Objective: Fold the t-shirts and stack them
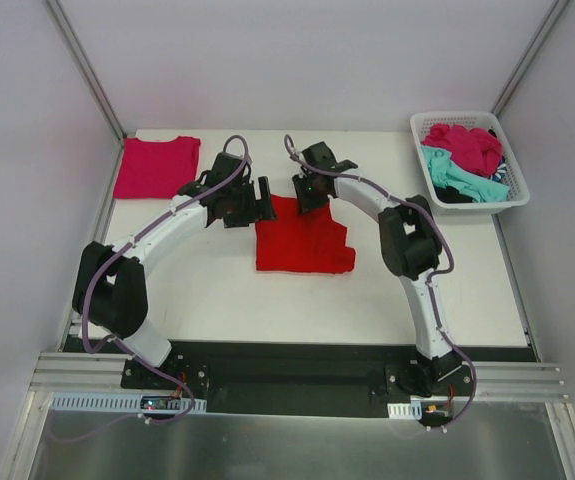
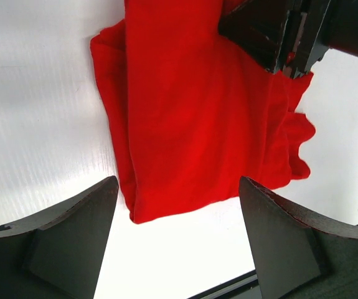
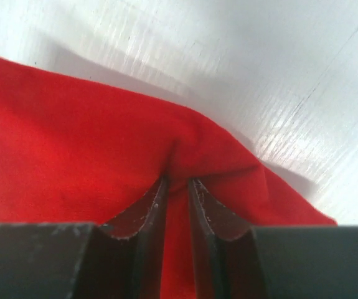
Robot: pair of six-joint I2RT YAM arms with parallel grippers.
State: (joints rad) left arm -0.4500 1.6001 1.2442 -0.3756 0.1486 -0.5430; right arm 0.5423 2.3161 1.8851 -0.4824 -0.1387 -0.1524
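— What takes up most of the view?

— The white table (image 1: 267, 300). The red t-shirt (image 1: 302, 245) lies near its middle, partly folded, with an uneven right edge. It is the largest cloth there.

— And next in size?

— The white lattice basket (image 1: 515, 192) at the far right corner, which overhangs the table's edge. A crumpled magenta t-shirt (image 1: 464, 143) lies heaped in it on top of a teal t-shirt (image 1: 457, 178). Something dark shows at the basket's right side, too small to name. A magenta-pink t-shirt (image 1: 157, 167) lies flat at the far left corner, well apart from the red one.

— What about the left gripper (image 2: 179, 187)?

— It hovers over the red shirt's far left part, its jaws spread wide and nothing between them. Its wrist view looks down past the fingers (image 2: 73, 240) onto red cloth and bare table.

— And the right gripper (image 3: 177, 184)?

— It is at the shirt's far edge, just beside the left one. Its jaws stand close together, and a raised ridge of red cloth is pinched between the fingertips (image 3: 147, 208).
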